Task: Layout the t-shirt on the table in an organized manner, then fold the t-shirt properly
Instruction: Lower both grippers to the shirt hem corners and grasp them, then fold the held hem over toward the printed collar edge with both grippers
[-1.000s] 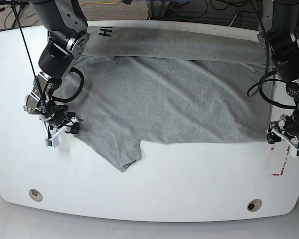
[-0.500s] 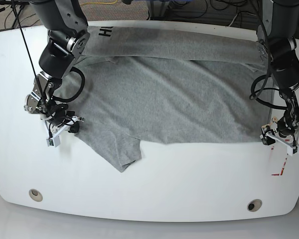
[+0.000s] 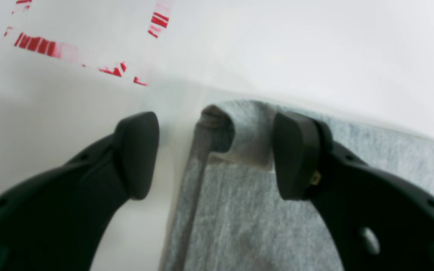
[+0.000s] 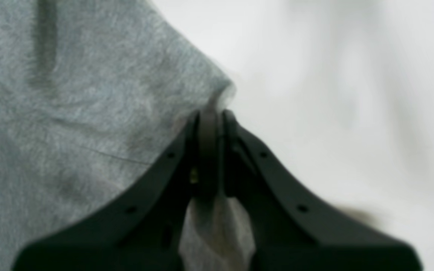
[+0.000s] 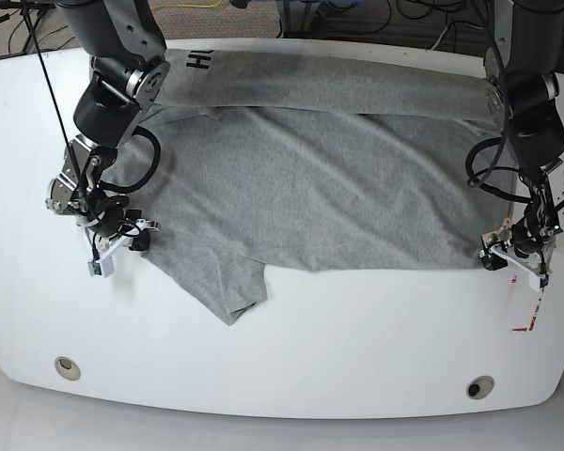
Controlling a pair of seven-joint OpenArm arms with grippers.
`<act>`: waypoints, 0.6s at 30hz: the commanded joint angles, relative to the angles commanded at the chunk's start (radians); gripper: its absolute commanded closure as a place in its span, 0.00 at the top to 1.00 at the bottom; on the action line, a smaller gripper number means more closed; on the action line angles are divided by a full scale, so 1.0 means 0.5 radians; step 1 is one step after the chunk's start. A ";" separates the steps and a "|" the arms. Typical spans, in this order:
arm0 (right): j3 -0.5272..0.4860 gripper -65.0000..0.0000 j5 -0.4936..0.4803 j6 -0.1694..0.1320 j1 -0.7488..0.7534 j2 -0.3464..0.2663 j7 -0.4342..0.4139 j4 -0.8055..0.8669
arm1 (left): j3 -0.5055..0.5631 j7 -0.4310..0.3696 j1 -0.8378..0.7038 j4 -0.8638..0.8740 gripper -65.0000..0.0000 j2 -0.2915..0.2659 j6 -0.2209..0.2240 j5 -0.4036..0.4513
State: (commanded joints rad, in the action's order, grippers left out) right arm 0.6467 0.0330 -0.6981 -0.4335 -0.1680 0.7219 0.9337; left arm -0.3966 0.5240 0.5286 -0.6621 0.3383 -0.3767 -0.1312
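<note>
While the right gripper (image 4: pixel 209 124) pinches a t-shirt (image 5: pixel 310 188) edge on the table (image 5: pixel 357 357), the left gripper (image 3: pixel 213 150), spread, straddles the hem corner; lower until both fingers bracket the fold before clamping.

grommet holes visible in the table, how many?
2. One hole near the front left corner of the table, the other near the front right. The t-shirt could hide more.
</note>
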 joint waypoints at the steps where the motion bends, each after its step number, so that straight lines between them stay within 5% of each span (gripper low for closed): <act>1: 0.000 0.00 0.000 0.000 0.000 0.000 0.000 0.000 | 0.000 0.000 0.000 0.000 0.53 -0.003 0.000 0.003; 5: -0.003 0.00 0.006 0.000 0.000 0.000 0.000 0.000 | 0.003 -0.003 0.000 -0.006 0.13 -0.012 0.000 0.003; 7: -0.003 0.00 0.006 0.000 0.000 -0.003 0.000 0.000 | 0.006 -0.003 0.000 -0.006 0.03 -0.015 -0.003 0.003; 12: -0.006 0.00 0.006 0.000 -0.012 -0.003 0.000 0.031 | 0.104 -0.003 0.000 -0.015 0.02 -0.015 -0.028 -0.012; 18: -0.199 0.00 0.006 0.000 0.025 0.034 0.083 0.334 | 0.098 0.043 -0.015 -0.276 0.01 -0.018 -0.236 -0.012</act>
State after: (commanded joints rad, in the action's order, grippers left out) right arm 0.5470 0.0361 -0.6981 -0.4212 -0.1511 0.7633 1.1009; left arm -0.3475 0.5455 0.5209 -0.8002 0.3291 -0.4948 -0.1373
